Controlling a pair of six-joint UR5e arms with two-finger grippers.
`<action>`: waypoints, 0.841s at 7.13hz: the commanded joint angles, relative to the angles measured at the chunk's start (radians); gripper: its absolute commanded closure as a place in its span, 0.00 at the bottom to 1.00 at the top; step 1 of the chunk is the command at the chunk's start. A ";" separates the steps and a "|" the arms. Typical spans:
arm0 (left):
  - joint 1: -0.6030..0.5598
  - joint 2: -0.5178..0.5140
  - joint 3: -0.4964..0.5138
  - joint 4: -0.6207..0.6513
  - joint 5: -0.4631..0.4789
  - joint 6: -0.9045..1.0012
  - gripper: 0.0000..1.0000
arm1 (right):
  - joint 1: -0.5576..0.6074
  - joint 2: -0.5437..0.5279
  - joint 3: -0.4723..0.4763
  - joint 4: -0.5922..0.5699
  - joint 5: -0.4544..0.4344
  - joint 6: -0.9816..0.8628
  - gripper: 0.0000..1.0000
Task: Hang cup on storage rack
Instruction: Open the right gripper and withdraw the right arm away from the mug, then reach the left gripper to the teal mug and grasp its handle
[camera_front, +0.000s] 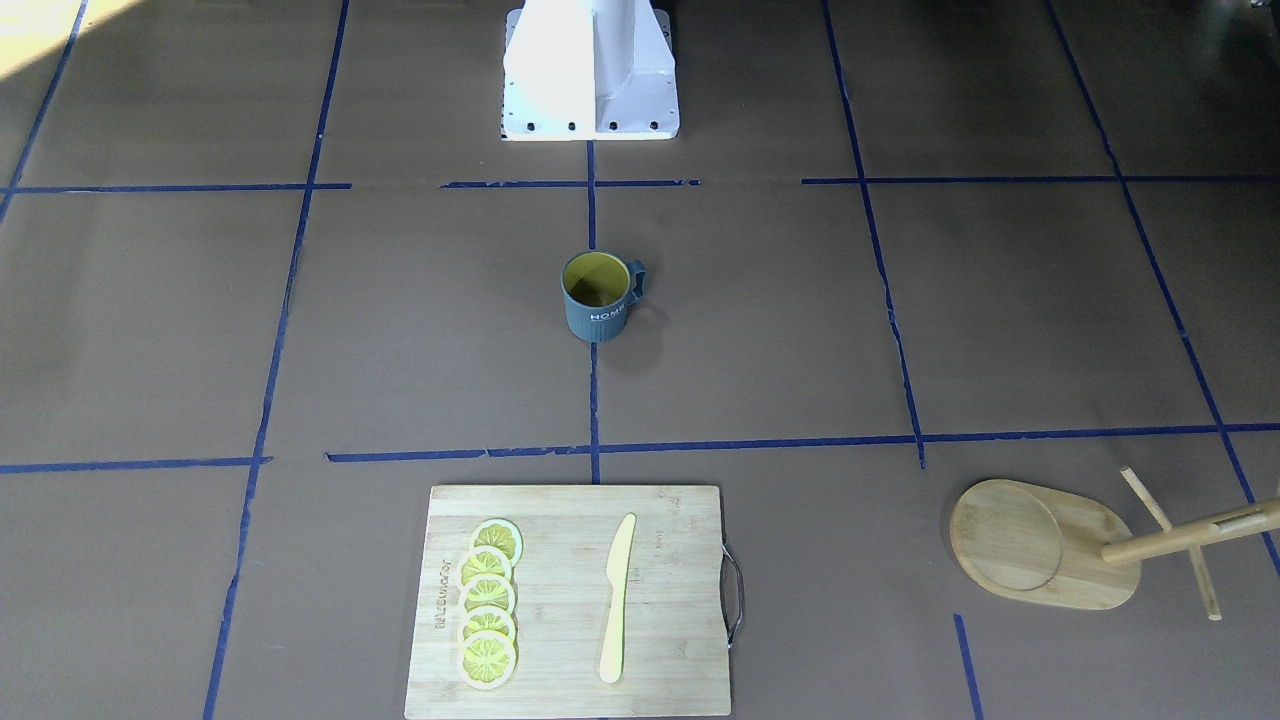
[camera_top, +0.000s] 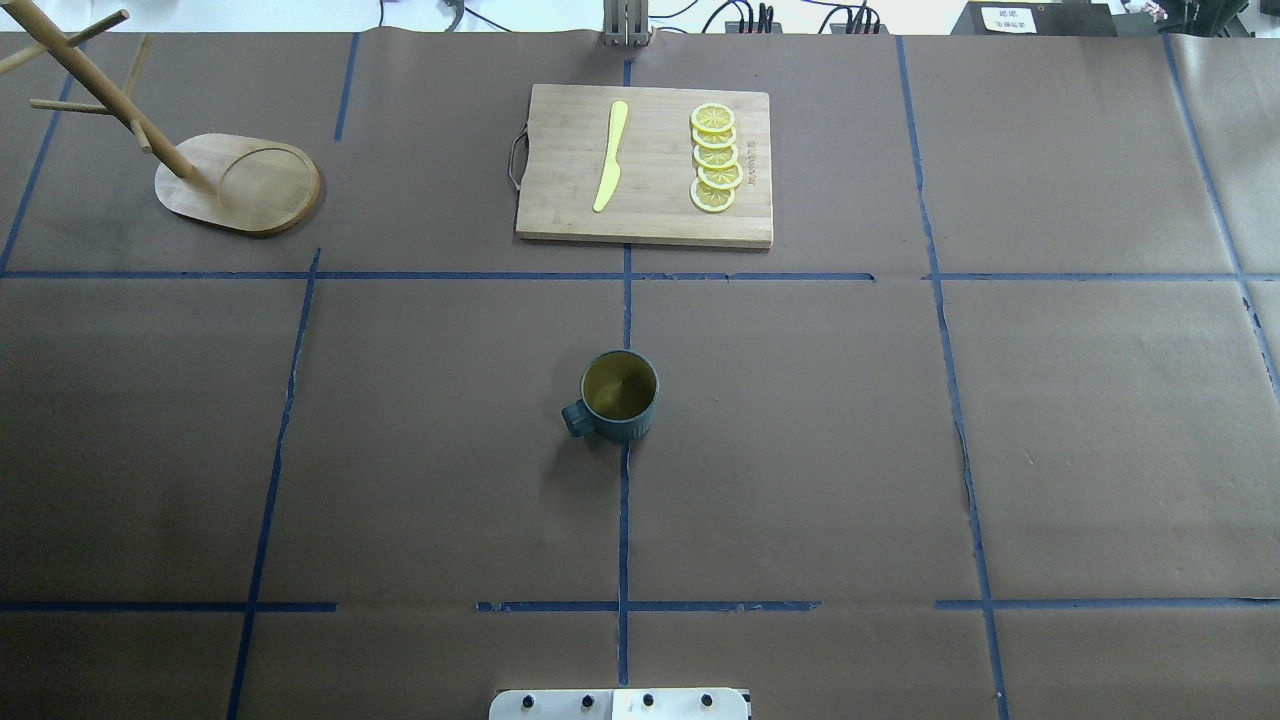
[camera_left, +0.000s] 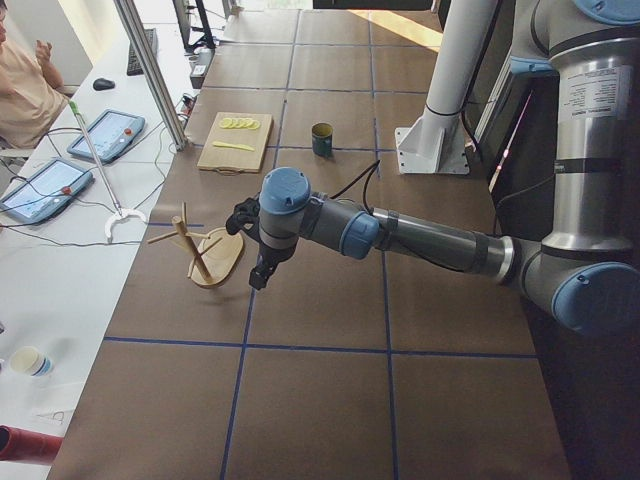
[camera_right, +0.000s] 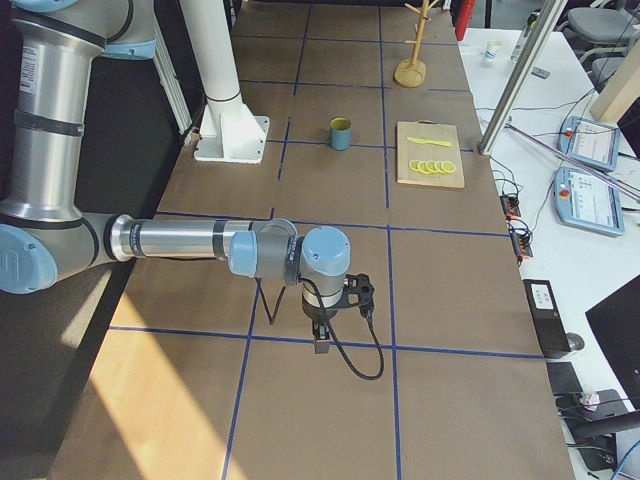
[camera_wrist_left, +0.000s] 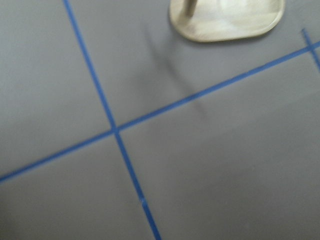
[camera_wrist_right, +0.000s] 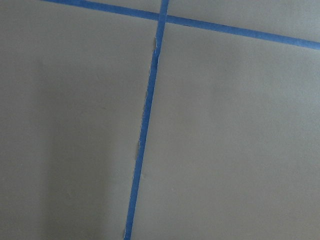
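The dark blue-grey cup (camera_front: 596, 316) with yellow inside stands upright at the table's middle, handle toward the robot's left; it also shows in the overhead view (camera_top: 620, 392). The bamboo storage rack (camera_top: 262, 182) stands upright at the far left of the table, empty, seen too in the front view (camera_front: 1010, 535) and the left wrist view (camera_wrist_left: 225, 22). My left gripper (camera_left: 258, 280) hovers over the table near the rack; I cannot tell if it is open. My right gripper (camera_right: 321, 343) hangs over bare table far from the cup; I cannot tell its state.
A bamboo cutting board (camera_top: 560, 200) with a yellow knife (camera_top: 611, 155) and several lemon slices (camera_top: 714, 160) lies at the far middle. The robot's white base (camera_front: 590, 70) is at the near edge. Operators' tablets (camera_left: 105, 135) lie on a side desk.
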 joint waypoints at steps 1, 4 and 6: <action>0.242 -0.001 0.008 -0.415 0.045 -0.262 0.00 | 0.000 0.001 0.002 0.017 0.001 0.015 0.00; 0.599 -0.120 0.022 -0.680 0.332 -0.455 0.00 | 0.000 0.001 0.002 0.017 0.002 0.012 0.00; 0.802 -0.202 0.023 -0.687 0.516 -0.455 0.00 | 0.000 0.001 0.002 0.017 0.002 0.012 0.00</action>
